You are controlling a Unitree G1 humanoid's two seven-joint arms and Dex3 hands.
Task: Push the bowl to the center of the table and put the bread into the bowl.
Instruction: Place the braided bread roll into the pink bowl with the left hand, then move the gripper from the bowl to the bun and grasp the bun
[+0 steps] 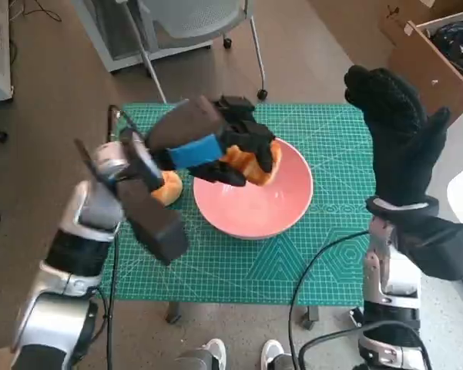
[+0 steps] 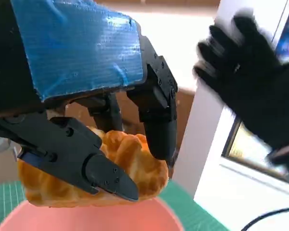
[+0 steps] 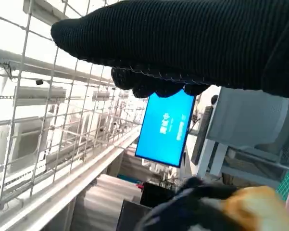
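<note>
The pink bowl (image 1: 254, 200) sits on the green mat (image 1: 331, 254) that covers the table, close to the middle, so I think the pushing part is done. The left hand (image 1: 216, 146) is up over the left side of the bowl and it grips a piece of golden bread (image 1: 250, 163) between its black fingers (image 2: 101, 173). In the left wrist view the bread hangs just above the pink rim and does not look like it touches the bowl. Another piece of bread (image 1: 168, 187) lies on the mat just left of the bowl, partly hidden behind the left arm. The right hand (image 1: 397, 131) is lifted high at the right side of the table, well away from the bowl, with its fingers spread apart and nothing in it. To do this step well, I think the left hand does not need to slide any more to the right, as the bread is already over the inside of the bowl. Then it should go down low before it lets go, so the bread drops softly and does not bounce out. It should open its fingers slowly and lift straight up, so it does not bump the rim and shove the bowl away.
</note>
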